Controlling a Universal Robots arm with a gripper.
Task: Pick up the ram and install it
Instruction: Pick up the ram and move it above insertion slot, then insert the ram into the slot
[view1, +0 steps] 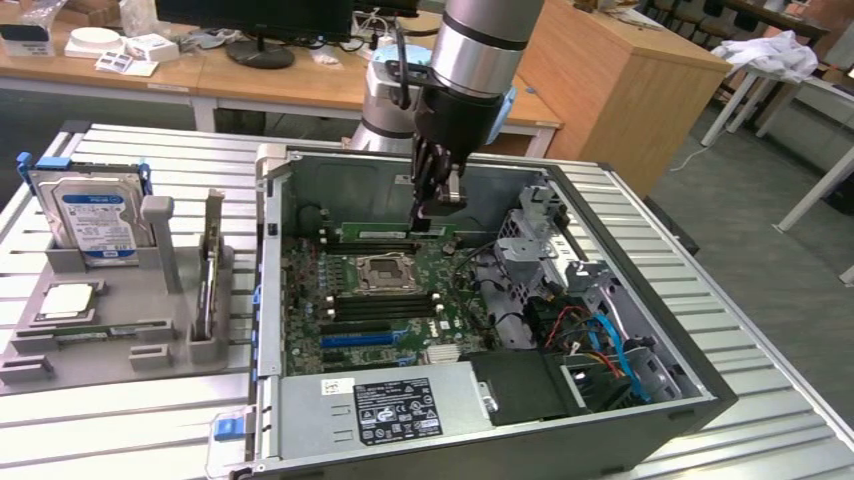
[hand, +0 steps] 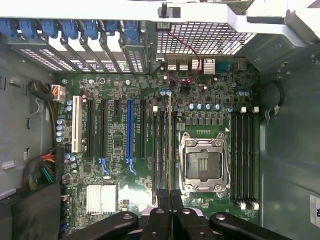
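Inside open PC case (view1: 334, 152), over motherboard (view1: 347, 310): hand (view1: 430, 222) clenched on top edge of ram (view1: 374, 232). Stick stands on edge, in line with memory slots (hand: 156, 145) just beside CPU socket (view1: 383, 268). Cannot tell if seated. Likely seating step: keep stick upright, parallel to slot, press evenly so 2 ends sink together.

Wooden desk (view1: 267, 85), tall wooden cabinet (view1: 627, 90) and grey floor (view1: 747, 230) beyond.
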